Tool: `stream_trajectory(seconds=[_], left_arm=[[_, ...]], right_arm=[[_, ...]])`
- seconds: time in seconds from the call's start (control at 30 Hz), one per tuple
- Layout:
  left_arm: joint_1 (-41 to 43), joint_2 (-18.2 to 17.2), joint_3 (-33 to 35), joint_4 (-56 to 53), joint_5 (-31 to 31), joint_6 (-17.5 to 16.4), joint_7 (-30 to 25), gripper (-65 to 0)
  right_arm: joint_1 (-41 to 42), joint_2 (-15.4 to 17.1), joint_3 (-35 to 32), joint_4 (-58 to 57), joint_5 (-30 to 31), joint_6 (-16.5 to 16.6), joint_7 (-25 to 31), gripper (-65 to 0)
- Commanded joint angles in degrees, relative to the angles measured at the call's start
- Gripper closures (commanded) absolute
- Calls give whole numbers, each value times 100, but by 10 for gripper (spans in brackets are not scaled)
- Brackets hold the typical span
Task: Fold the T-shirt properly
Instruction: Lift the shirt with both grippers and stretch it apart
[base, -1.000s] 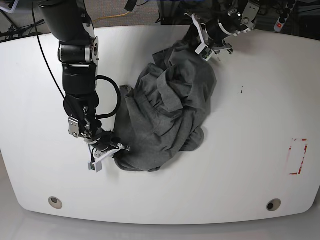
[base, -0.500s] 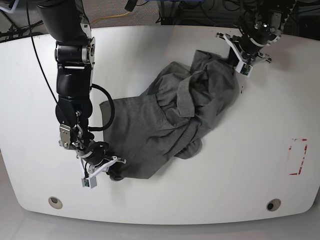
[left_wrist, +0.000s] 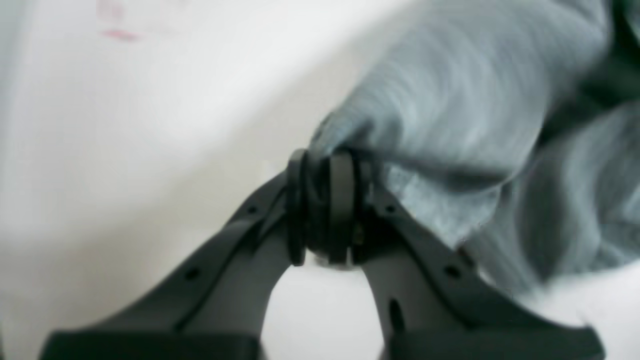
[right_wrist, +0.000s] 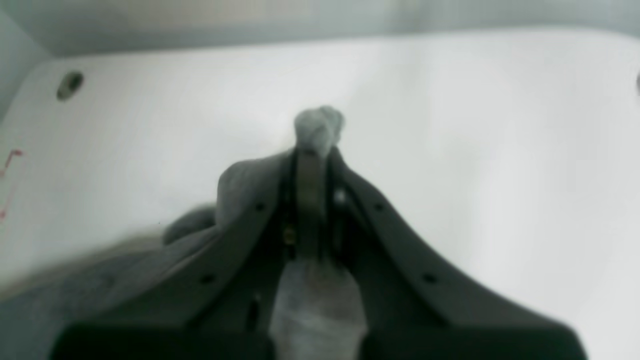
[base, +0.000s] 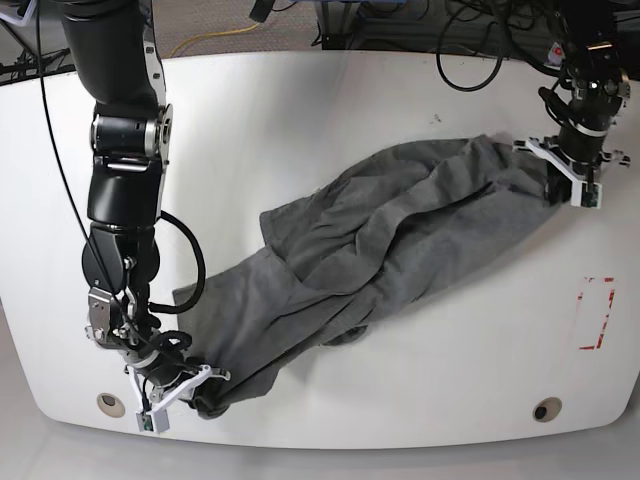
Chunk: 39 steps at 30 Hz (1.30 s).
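I see T-shirt (base: 370, 250) stretched diagonally across white counter (base: 330, 110) | left gripper (base: 570, 180) jaws clamped on its far corner | right gripper (base: 185, 388) jaws pinching its near corner

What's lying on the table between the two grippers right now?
Only the T-shirt, stretched diagonally between the left gripper and the right gripper, each shut on an end. The base view shows it.

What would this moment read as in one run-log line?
phase: spreading | T-shirt: stretched diagonally over table, wrinkled, unfolded | left gripper: shut on T-shirt | right gripper: shut on T-shirt
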Motion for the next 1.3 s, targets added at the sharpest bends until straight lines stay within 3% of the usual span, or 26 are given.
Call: stream_trajectory(seconds=[0.0, 0.2, 0.33, 0.67, 0.8, 1.0, 1.17, 1.27], left_arm=[[-213, -81, -112, 161, -33, 25, -107, -15], [-1136, -81, -709, 425, -33, 16, 640, -15], [-1892, -99, -903, 442, -24, 16, 1027, -15], [-4037, -890, -929, 442, -41, 16, 2249, -15], [-4538, -952, -929, 442, -41, 16, 2557, -17], [-4529, -1084, -920, 425, -41, -45, 2601, -17], [-3914, -1075, -938, 425, -6, -643, 2609, -17], [-3545, -1075, -938, 434, -41, -678, 2609, -17]], right_arm=[[412, 48, 23, 131, 64, 24, 95, 0], [1072, 109, 14, 131, 64, 33, -248, 0], [1538, 145, -364, 131, 72, 33, -283, 0], [2865, 400, -1041, 131, 72, 42, -309, 0], [3120, 505, -1050, 131, 116, 42, -547, 0], [2953, 637, -1032, 149, 125, 42, -635, 0], [2285, 795, -953, 615, 239, 42, -881, 0], [1740, 804, -601, 773, 257, 42, -942, 0]])
